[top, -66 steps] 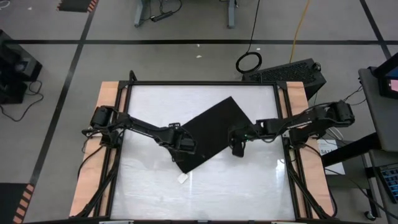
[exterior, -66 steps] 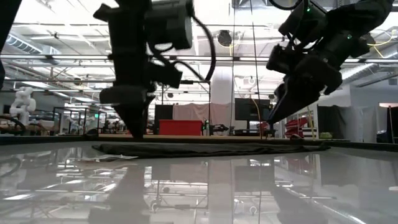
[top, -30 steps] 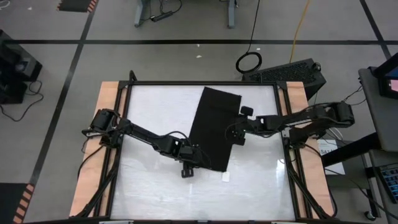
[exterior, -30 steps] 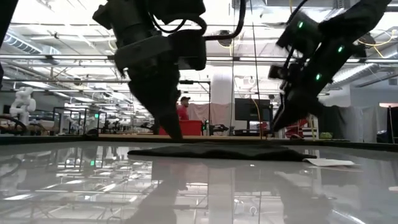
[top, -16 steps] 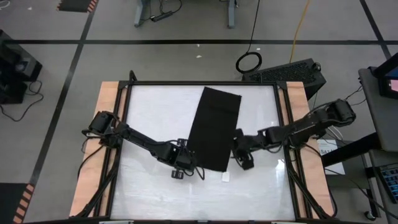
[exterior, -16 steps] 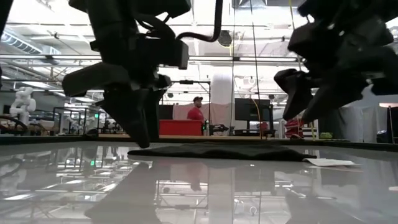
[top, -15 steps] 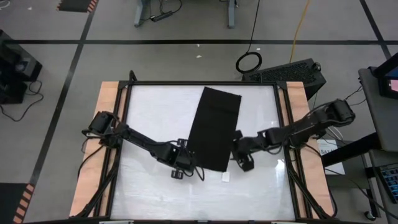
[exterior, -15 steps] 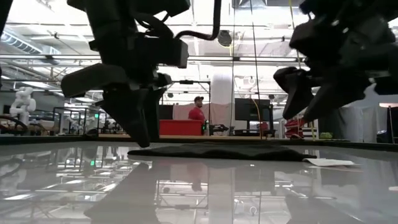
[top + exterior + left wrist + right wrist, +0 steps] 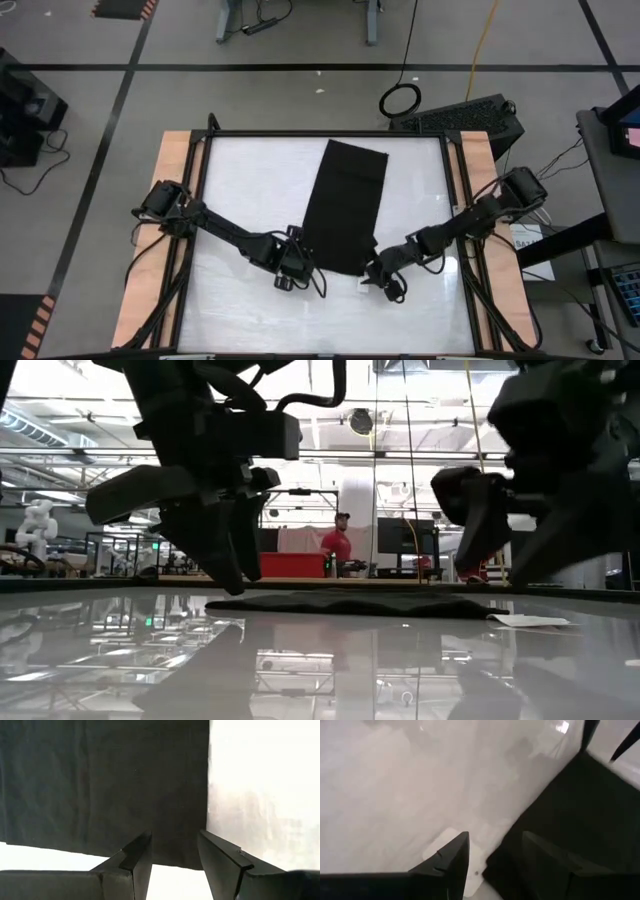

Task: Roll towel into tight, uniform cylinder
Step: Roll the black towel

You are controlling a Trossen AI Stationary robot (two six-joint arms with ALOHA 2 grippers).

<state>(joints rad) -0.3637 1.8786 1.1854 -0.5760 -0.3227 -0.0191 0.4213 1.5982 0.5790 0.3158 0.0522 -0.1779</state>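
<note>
— What is shown across the glossy white worktop?

— A plain black soft cloth towel is seen laid flat as a long rectangle near the middle of the worktop, one short end toward the far edge, the other toward the near edge. No roll has yet been started, as far as can be judged.

— And the two dark arms?

— Both are brought to the towel's near end. The left pincer is held just beside the near left corner, its fingers parted and nothing gripped; in its wrist view the towel's left edge is framed between those fingers. The right pincer is placed just beside the near right corner, likewise parted and empty.

— How is the cloth expected to behave?

— It is judged light, limp and thin: it lies almost flush in the low view, with faint fold lines. On so smooth a surface it may slide rather than curl, and an uneven pull could skew the roll.

— So where should it be taken?

— At the two near corners, it is thought, with the hem pinched evenly on both sides so the first turn is kept tight and straight.

— Anything smaller to note?

— A small white tag is seen on the worktop by the near right corner, beside the right pincer; it should be tucked in, not grabbed alone.
</note>
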